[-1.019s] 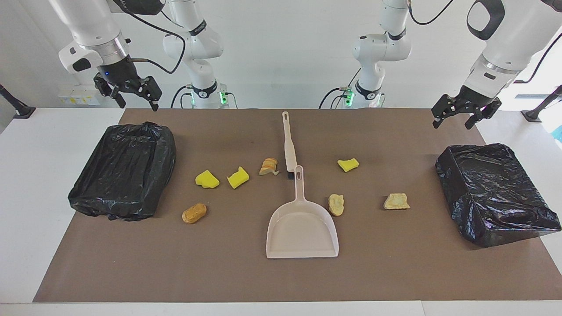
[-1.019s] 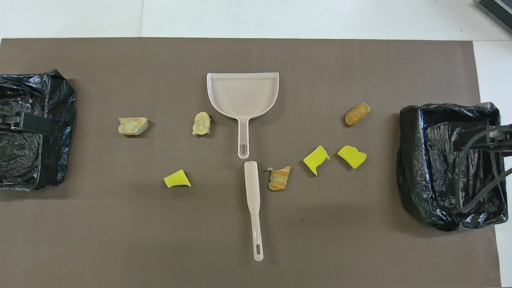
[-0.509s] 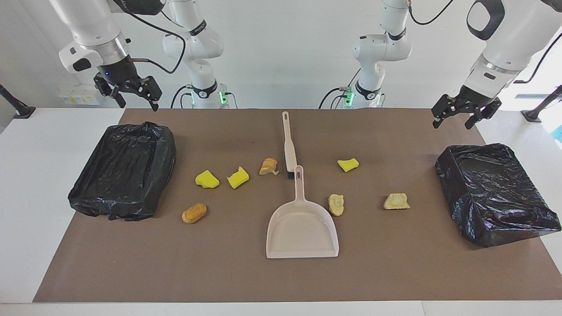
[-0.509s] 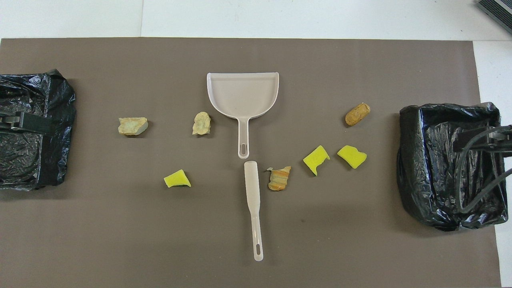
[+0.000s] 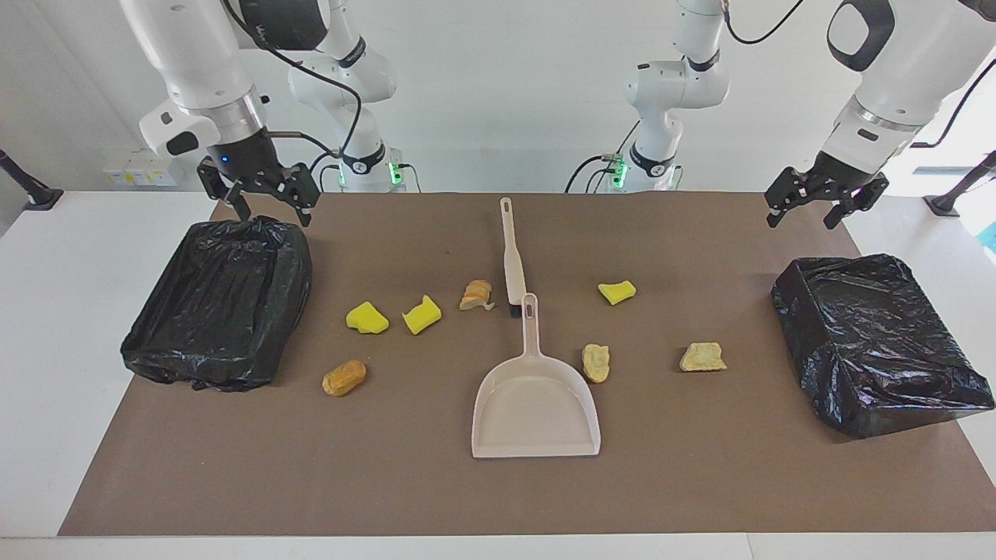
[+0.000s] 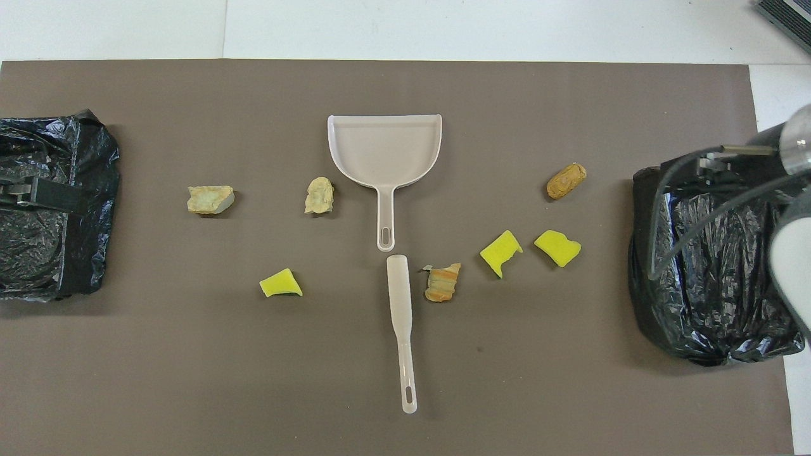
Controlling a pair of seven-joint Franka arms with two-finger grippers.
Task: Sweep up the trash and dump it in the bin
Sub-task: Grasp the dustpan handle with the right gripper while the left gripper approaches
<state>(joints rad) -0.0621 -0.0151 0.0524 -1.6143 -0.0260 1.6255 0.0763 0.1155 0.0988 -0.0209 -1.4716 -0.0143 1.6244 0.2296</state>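
We find the table [image 5: 47, 327] carrying two lined bins [image 5: 218, 303], the dustpan [image 5: 535, 404], the brush [image 5: 511, 257] and seven trash lumps [image 5: 422, 314] between the bins. The brush's long axis points toward us. Right pincer [image 5: 264, 204], fingers apart, hangs over its bin, toward the brush; left pincer [image 5: 809, 204], apart, waits.

The black plastic-lined bin [image 6: 44, 209] at the left arm's end of the table is cut off by the overhead view's edge. The brush's bristles [image 5: 514, 309] are mostly hidden under its beige plastic head.
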